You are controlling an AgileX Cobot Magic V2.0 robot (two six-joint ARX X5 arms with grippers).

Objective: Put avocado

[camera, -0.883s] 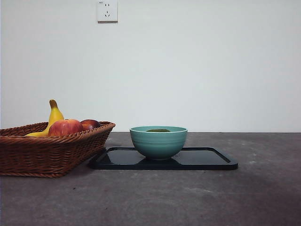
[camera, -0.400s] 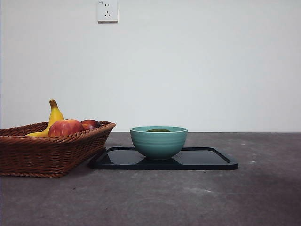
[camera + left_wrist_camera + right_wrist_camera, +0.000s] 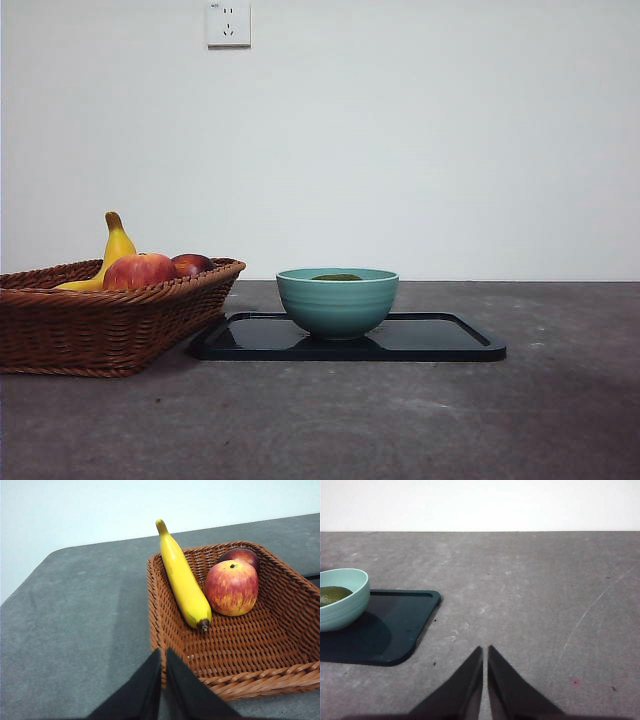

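Note:
The avocado (image 3: pixel 337 277) lies inside a teal bowl (image 3: pixel 337 302), only its dark-green top showing above the rim in the front view. The right wrist view also shows the avocado (image 3: pixel 332 594) in the bowl (image 3: pixel 342 602), which stands on a black tray (image 3: pixel 440 340). My right gripper (image 3: pixel 485 652) is shut and empty, above bare table to the side of the tray (image 3: pixel 395 630). The left gripper (image 3: pixel 163 655) is shut and empty, hovering over the near rim of a wicker basket (image 3: pixel 240 665). Neither arm shows in the front view.
The wicker basket (image 3: pixel 100 320) stands left of the tray, touching or nearly touching its corner. It holds a yellow banana (image 3: pixel 184 582), a red apple (image 3: pixel 231 587) and a darker red fruit (image 3: pixel 241 556). A wall with a socket (image 3: pixel 228 22) stands behind the table.

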